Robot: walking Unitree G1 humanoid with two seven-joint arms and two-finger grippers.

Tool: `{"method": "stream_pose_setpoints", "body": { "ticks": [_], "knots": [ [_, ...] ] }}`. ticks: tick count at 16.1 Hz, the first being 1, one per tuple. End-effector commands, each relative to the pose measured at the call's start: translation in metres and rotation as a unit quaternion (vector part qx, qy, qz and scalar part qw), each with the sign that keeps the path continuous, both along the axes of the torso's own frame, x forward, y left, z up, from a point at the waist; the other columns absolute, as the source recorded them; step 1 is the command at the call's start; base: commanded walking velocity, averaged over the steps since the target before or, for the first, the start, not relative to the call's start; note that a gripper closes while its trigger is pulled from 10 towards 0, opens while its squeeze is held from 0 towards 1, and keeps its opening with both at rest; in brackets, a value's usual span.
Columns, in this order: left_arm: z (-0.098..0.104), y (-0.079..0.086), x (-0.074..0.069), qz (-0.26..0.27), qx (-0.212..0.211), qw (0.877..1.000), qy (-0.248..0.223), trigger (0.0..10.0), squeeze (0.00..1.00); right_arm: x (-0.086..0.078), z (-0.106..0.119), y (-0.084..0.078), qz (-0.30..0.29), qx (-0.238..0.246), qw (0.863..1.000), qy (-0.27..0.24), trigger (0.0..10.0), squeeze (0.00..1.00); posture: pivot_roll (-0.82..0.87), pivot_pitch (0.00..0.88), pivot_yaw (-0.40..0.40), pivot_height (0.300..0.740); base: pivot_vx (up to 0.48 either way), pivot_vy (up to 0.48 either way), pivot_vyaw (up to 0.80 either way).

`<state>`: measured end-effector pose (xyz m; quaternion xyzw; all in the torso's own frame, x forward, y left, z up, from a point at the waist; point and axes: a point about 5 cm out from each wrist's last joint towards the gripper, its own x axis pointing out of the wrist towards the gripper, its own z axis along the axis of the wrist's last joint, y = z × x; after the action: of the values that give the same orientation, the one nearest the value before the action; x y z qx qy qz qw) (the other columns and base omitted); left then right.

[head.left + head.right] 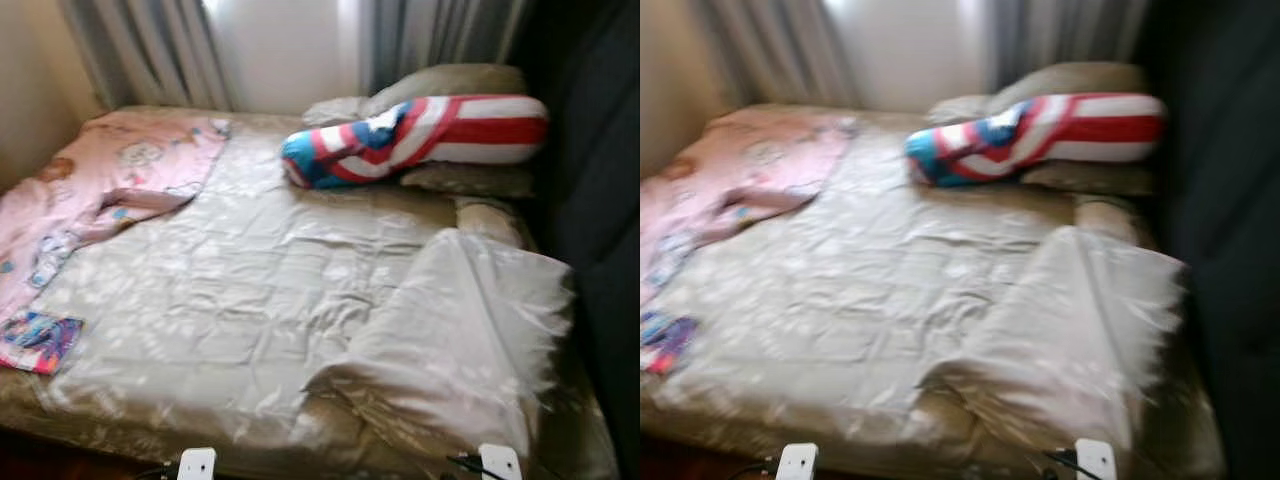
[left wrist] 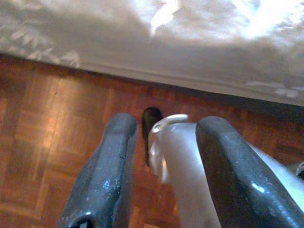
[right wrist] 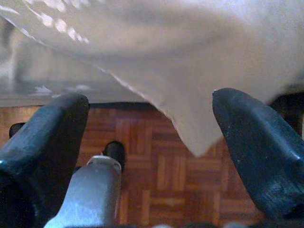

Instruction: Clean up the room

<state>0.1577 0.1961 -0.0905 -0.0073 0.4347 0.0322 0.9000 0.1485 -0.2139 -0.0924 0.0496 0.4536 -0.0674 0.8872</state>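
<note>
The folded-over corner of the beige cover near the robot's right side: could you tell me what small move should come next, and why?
Probably reach the right gripper forward and down to the hanging cover corner. Its fingers are open, high above the wooden floor, and the beige cover is flipped back there, so taking that corner could let it be spread flat.

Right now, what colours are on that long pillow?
Red and white stripes, with blue at one end; the long pillow shows best in the left eye view.
</note>
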Motion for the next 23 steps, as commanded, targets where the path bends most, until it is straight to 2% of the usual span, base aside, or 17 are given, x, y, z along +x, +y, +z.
{"method": "stream_pose_setpoints", "body": {
  "ticks": [1, 3, 5, 8, 9, 11, 14, 17, 18, 20, 22, 23],
  "knots": [
    [-0.001, 0.004, -0.004, -0.009, 0.006, 1.000, 0.003, 10.0, 0.00, -0.002, 0.000, -0.002, -0.006, 0.004, 1.000, -0.005, 10.0, 0.00, -0.01, 0.016, -0.016, 0.740, 0.000, 0.000, 0.00],
    [0.000, 0.003, -0.003, -0.012, 0.007, 1.000, -0.006, 10.0, 0.00, 0.000, 0.002, -0.007, -0.009, 0.002, 1.000, -0.010, 10.0, 0.00, 0.00, 0.018, -0.017, 0.740, 0.000, 0.000, 0.00],
    [0.001, 0.003, -0.002, -0.016, 0.008, 1.000, -0.009, 10.0, 0.00, 0.007, 0.003, -0.003, -0.007, 0.004, 1.000, -0.012, 10.0, 0.00, 0.00, 0.018, -0.018, 0.740, 0.000, 0.000, 0.00],
    [0.000, 0.002, -0.002, -0.018, 0.006, 1.000, -0.008, 10.0, 0.00, 0.018, 0.004, 0.014, 0.000, 0.011, 1.000, -0.017, 10.0, 0.00, -0.01, 0.017, -0.020, 0.740, 0.000, -0.264, 0.00],
    [0.000, 0.002, -0.002, -0.018, 0.006, 1.000, -0.008, 10.0, 0.00, 0.018, 0.004, 0.015, 0.000, 0.012, 1.000, -0.017, 10.0, 0.00, -0.01, 0.017, -0.020, 0.740, 0.000, -0.266, 0.00],
    [0.000, 0.002, -0.003, -0.018, 0.005, 1.000, -0.008, 10.0, 0.00, 0.018, 0.002, 0.029, 0.005, 0.013, 1.000, -0.011, 10.0, 0.00, -0.01, 0.017, -0.021, 0.740, 0.000, -0.264, -0.20],
    [0.000, 0.001, -0.003, -0.018, 0.005, 1.000, -0.006, 10.0, 0.00, 0.019, 0.001, 0.037, 0.009, 0.016, 1.000, -0.010, 10.0, 0.00, -0.01, 0.012, -0.022, 0.740, 0.000, -0.266, -0.78],
    [0.000, 0.002, -0.003, -0.012, 0.004, 1.000, -0.007, 10.0, 0.00, 0.018, 0.002, 0.034, 0.011, 0.016, 1.000, -0.020, 10.0, 0.00, -0.01, 0.012, -0.022, 0.740, 0.000, 0.000, 0.00],
    [0.001, 0.001, -0.002, -0.012, 0.000, 1.000, -0.014, 10.0, 0.00, 0.017, 0.005, 0.013, 0.000, 0.014, 0.999, -0.030, 10.0, 0.00, -0.01, 0.009, -0.024, 0.740, 0.000, 0.000, 0.00],
    [0.002, 0.001, -0.001, -0.010, 0.001, 1.000, -0.022, 10.0, 0.00, 0.017, 0.008, -0.002, -0.007, 0.010, 0.999, -0.036, 10.0, 0.00, -0.01, 0.010, -0.025, 0.740, 0.000, 0.000, 0.00],
    [0.004, 0.001, 0.001, -0.003, -0.001, 0.999, -0.039, 10.0, 0.00, 0.029, 0.014, -0.002, -0.007, 0.013, 0.998, -0.064, 10.0, 0.00, -0.01, 0.016, -0.026, 0.740, 0.000, 0.000, 0.00],
    [0.005, 0.001, 0.002, -0.002, 0.000, 0.999, -0.048, 10.0, 0.00, 0.042, 0.018, 0.010, 0.002, 0.013, 0.997, -0.081, 10.0, 0.00, -0.01, 0.020, -0.026, 0.740, 0.000, 0.000, 0.00]
  ]
}}
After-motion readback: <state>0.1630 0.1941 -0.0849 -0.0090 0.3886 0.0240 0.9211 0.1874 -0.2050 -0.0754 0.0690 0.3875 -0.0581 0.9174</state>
